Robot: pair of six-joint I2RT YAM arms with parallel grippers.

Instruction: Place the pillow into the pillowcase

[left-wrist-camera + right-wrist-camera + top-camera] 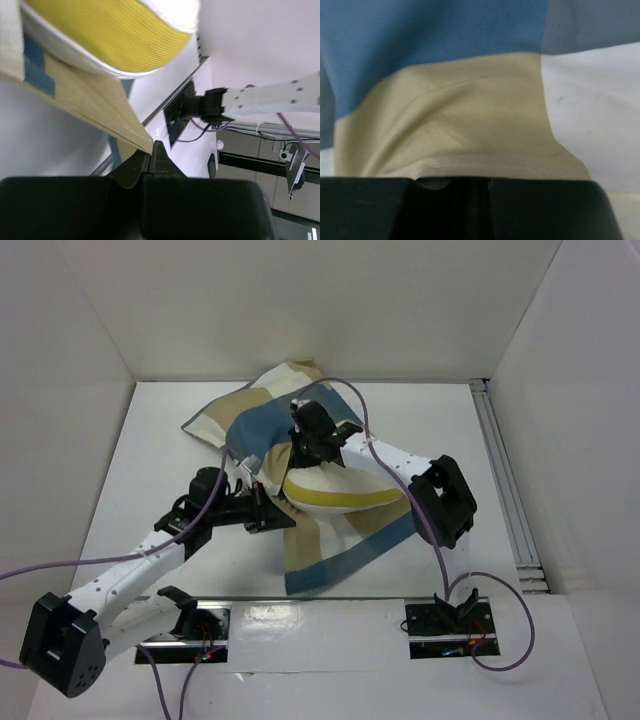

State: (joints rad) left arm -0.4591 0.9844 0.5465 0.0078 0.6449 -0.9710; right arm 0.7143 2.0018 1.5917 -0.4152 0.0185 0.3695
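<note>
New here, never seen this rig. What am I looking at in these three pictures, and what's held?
Two robot arms are bolted at the near edge of a table. The overhead picture looks down from behind them; the other two come from wrist cameras. On the table lies a checked pillowcase with a cream, yellow-banded pillow seemingly partly inside it. The left gripper is pinched shut on the pillowcase's tan edge. The right gripper appears to pinch its upper layer; that camera shows only fabric close up.
</note>
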